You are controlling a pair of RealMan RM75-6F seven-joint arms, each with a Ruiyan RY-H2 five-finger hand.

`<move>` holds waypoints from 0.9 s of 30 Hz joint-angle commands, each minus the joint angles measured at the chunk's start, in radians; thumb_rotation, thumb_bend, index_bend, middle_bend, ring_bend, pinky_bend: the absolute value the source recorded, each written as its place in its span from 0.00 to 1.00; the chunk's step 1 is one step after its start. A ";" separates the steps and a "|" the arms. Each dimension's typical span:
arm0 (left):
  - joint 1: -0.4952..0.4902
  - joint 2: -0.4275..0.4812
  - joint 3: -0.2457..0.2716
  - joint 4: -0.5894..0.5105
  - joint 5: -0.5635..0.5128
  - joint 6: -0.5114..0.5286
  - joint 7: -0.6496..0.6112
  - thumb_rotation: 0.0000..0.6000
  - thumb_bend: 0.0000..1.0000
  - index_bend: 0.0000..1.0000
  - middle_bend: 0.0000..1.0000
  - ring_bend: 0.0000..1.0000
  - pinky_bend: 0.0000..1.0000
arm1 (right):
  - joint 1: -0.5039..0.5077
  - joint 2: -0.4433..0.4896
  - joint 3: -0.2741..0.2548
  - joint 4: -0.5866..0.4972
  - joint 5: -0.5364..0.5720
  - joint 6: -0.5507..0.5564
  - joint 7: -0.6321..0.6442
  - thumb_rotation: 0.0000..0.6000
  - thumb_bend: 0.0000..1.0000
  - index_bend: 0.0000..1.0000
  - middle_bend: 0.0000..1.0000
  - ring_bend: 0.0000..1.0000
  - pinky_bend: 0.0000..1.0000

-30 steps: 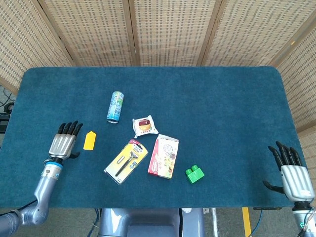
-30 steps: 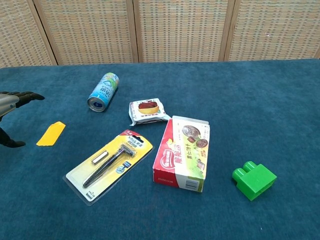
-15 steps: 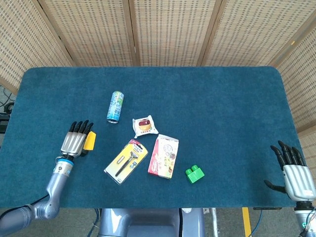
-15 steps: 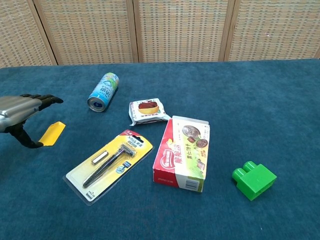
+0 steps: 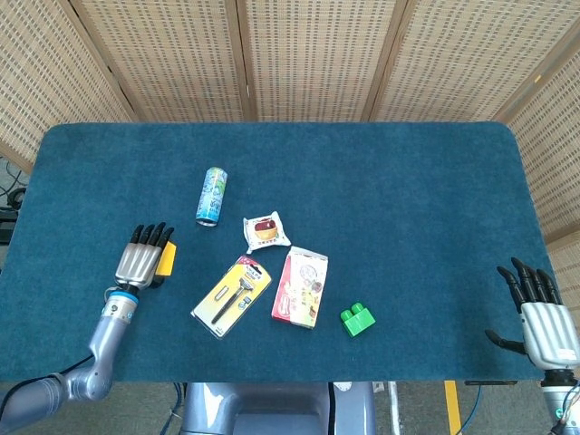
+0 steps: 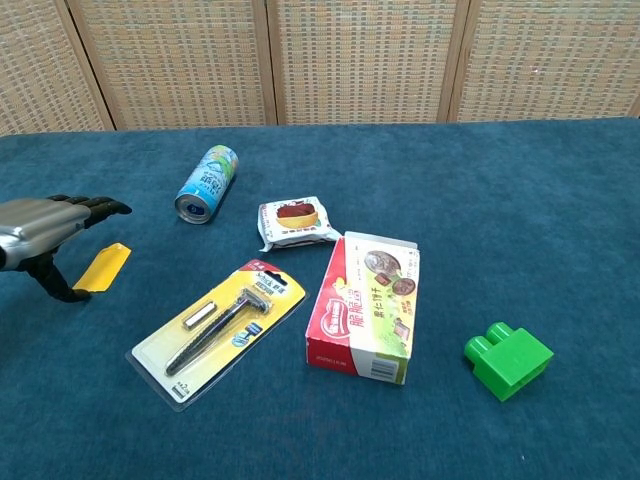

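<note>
My left hand [image 5: 140,260] [image 6: 45,225] hovers open at the table's left side, fingers straight, partly over a flat yellow tag [image 5: 166,258] [image 6: 104,266]. Its thumb reaches down beside the tag; I cannot tell if it touches. My right hand [image 5: 538,310] stands open over the table's front right corner, holding nothing. It shows only in the head view.
On the blue table [image 5: 408,208] lie a drink can [image 5: 212,194] on its side, a small snack packet [image 5: 265,231], a razor in a yellow blister pack [image 5: 232,294], a red-and-white biscuit box [image 5: 301,285] and a green toy block [image 5: 357,319].
My left hand has moved right and a little forward, from beside the yellow tag to partly over it. The right hand has barely moved.
</note>
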 commanded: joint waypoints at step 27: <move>0.001 0.038 0.011 -0.059 0.016 0.009 -0.072 1.00 0.50 0.00 0.00 0.00 0.00 | -0.004 0.008 0.003 0.002 0.003 0.005 0.018 1.00 0.05 0.08 0.00 0.00 0.00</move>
